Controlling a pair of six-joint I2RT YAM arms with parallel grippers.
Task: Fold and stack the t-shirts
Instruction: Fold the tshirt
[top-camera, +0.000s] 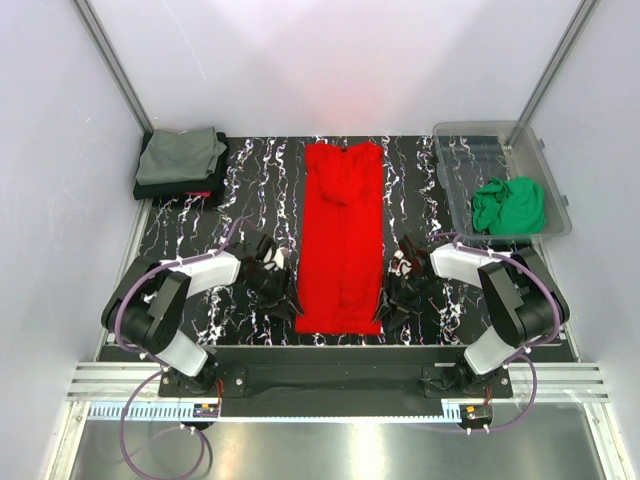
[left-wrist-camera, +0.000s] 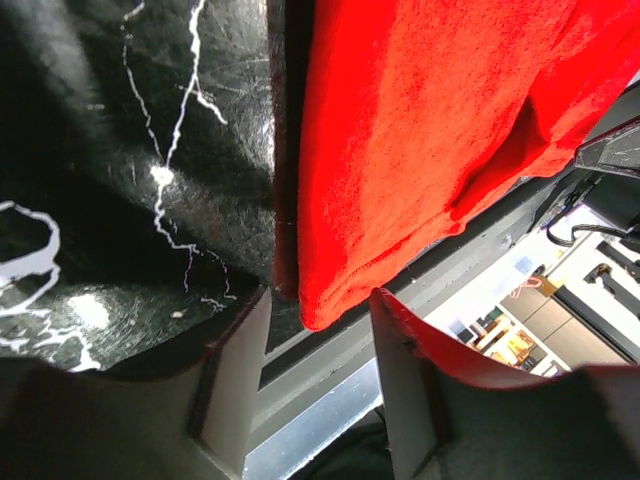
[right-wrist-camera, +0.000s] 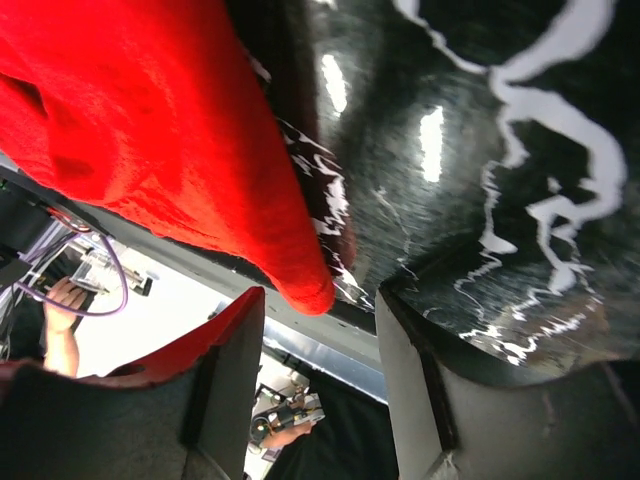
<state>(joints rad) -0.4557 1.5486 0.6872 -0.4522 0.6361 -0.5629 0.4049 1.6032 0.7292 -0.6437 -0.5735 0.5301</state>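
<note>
The bright red t-shirt (top-camera: 342, 240) lies as a long narrow strip down the middle of the black marbled table (top-camera: 250, 180), collar end far from me. My left gripper (top-camera: 285, 305) is low at the strip's near left corner. In the left wrist view the red t-shirt (left-wrist-camera: 420, 130) has its corner tip between the open jaws of my left gripper (left-wrist-camera: 320, 300), untouched by either finger. My right gripper (top-camera: 390, 312) mirrors it at the near right corner. There the red t-shirt (right-wrist-camera: 150, 130) ends in a corner between the spread jaws of my right gripper (right-wrist-camera: 320, 298).
A clear plastic bin (top-camera: 500, 127) at the far right holds a crumpled green t-shirt (top-camera: 510, 205). At the far left a folded grey-olive t-shirt (top-camera: 180, 155) lies on a dark one (top-camera: 175, 188). The table's near edge runs just behind both grippers.
</note>
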